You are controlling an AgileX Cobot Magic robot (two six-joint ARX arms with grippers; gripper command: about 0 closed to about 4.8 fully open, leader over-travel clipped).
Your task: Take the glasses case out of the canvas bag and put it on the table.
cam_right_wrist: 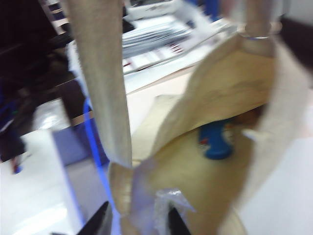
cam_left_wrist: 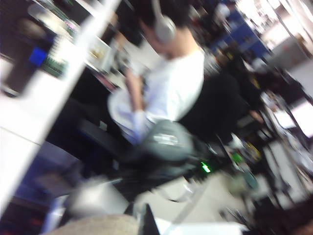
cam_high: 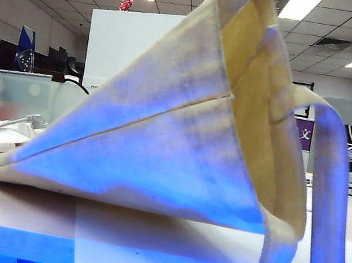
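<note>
Canvas bag (cam_high: 159, 149): on the table (cam_high: 14, 212), mouth lifted wide open.
Glasses case (cam_right_wrist: 215, 142): blue, lying deep inside the bag.
Left gripper (cam_left_wrist: 146, 223): raised off the table, jaws together, beige cloth at its tip.
Right gripper (cam_right_wrist: 137, 220): at the bag's mouth, jaws closed on its cloth.

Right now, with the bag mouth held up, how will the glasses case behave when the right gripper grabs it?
The glasses case looks rigid and glossy, so probably slippery. Its rounded ends may let it slide along the sloping canvas bag. The right gripper has its jaws closed on the bag's cloth.
</note>
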